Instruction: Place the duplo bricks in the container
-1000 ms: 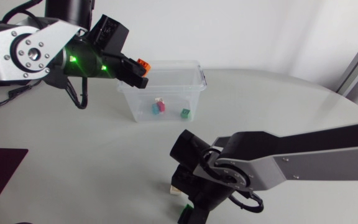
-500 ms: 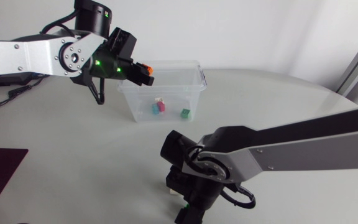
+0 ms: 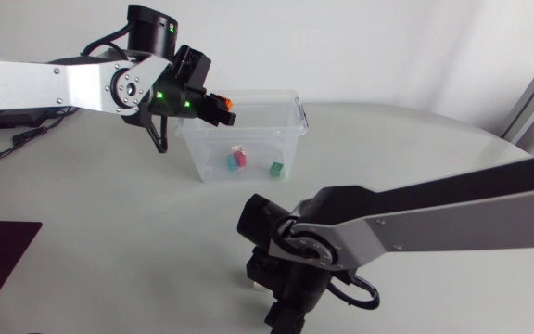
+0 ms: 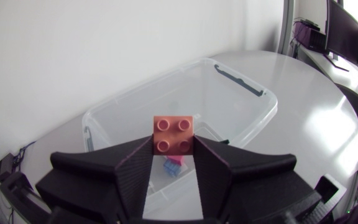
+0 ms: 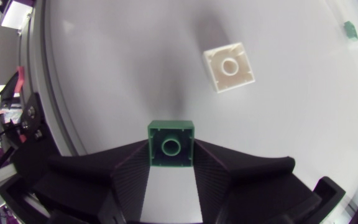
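White table (image 3: 415,167), left gripper (image 3: 222,109) clamped on 1 orange brick (image 4: 174,134) above left rim of clear container (image 3: 290,130), teal and pink bricks (image 3: 236,160) plus 1 small green brick (image 3: 275,168) inside, right gripper (image 5: 171,155) closed around 1 green duplo brick (image 5: 171,144), 1 white brick (image 5: 229,66) ahead, apart.

The container (image 3: 248,135) stands open-topped, its right half free from above; a few small bricks (image 3: 237,159) lie on its floor. The right arm (image 3: 415,227) bars the near desk (image 3: 109,241); left of it lies open.
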Controlling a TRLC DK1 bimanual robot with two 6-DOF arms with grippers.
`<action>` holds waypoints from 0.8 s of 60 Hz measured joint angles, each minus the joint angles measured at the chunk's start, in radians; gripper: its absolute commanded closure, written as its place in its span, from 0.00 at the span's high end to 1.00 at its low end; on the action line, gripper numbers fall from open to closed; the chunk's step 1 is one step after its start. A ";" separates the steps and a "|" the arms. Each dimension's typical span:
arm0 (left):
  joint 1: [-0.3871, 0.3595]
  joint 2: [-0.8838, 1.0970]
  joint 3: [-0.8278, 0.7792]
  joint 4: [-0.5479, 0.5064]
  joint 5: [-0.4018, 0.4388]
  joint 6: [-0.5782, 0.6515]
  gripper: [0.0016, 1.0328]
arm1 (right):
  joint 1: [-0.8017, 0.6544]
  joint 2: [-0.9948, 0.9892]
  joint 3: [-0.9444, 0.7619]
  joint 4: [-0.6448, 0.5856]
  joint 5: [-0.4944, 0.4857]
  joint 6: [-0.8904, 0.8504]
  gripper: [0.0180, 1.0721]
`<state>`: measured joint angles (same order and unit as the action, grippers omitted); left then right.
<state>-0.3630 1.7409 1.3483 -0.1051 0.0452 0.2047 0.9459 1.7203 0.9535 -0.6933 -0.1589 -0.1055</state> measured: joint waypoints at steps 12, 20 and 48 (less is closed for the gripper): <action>0.022 0.049 0.056 0.033 -0.006 -0.026 0.29 | -0.027 -0.160 -0.002 -0.074 -0.001 -0.006 0.32; 0.032 0.098 0.141 0.024 -0.031 -0.030 0.50 | -0.066 -0.245 -0.002 -0.119 -0.001 -0.022 0.32; 0.040 -0.007 0.086 -0.131 -0.003 0.018 0.95 | -0.325 -0.346 0.220 -0.150 -0.066 -0.060 0.32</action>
<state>-0.3233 1.7336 1.4342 -0.2363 0.0418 0.2230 0.6205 1.3739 1.1736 -0.8433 -0.2249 -0.1658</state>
